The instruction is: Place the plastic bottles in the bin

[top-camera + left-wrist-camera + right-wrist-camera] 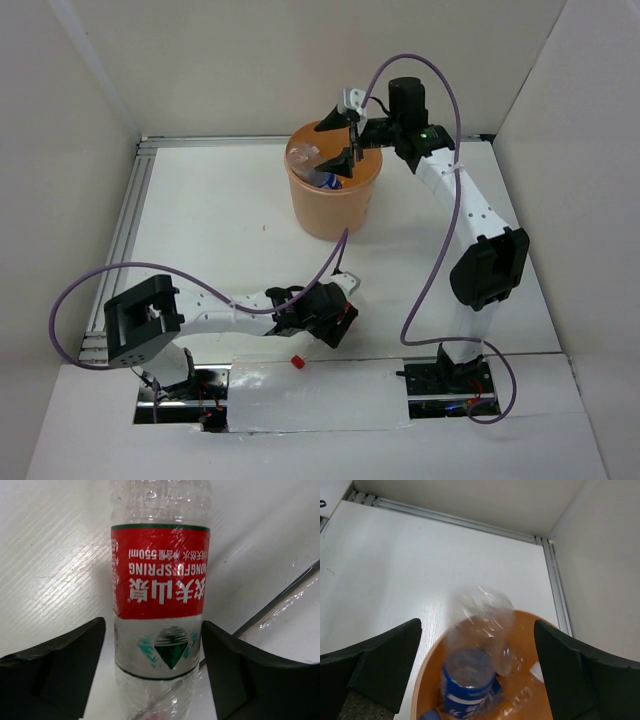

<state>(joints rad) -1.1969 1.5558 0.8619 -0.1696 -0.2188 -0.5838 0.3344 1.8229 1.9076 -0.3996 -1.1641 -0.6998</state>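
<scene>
White table (220, 230) boxed in by white walls on 3 sides, metal rail along the far and left edges. Nearest, by the front edge, the L arm lies low and bent across the table. L gripper (152, 625) is released, fingers spread w/ one on each side of a red-label bottle (160, 575) lying flat on the table; a thin gap shows on one side, the other finger looks right at the bottle wall, can't tell if it touches. Top view shows part of that bottle's red label between the fingers and its red cap (296, 360), poking out just nearer than the gripper. Farther back, centre-right, the orange bin (330, 200) stands upright near the back rail. R arm reaches up and over it. R gripper (477, 625) hangs above the bin mouth, released, fingers wide apart, gripping nothing. Btwn them in the wrist view a blurred clear bottle (480, 615) is falling into the bin, touching neither finger. Deeper inside lies a blue-label bottle (467, 680) w/ other clear plastic beside it.
</scene>
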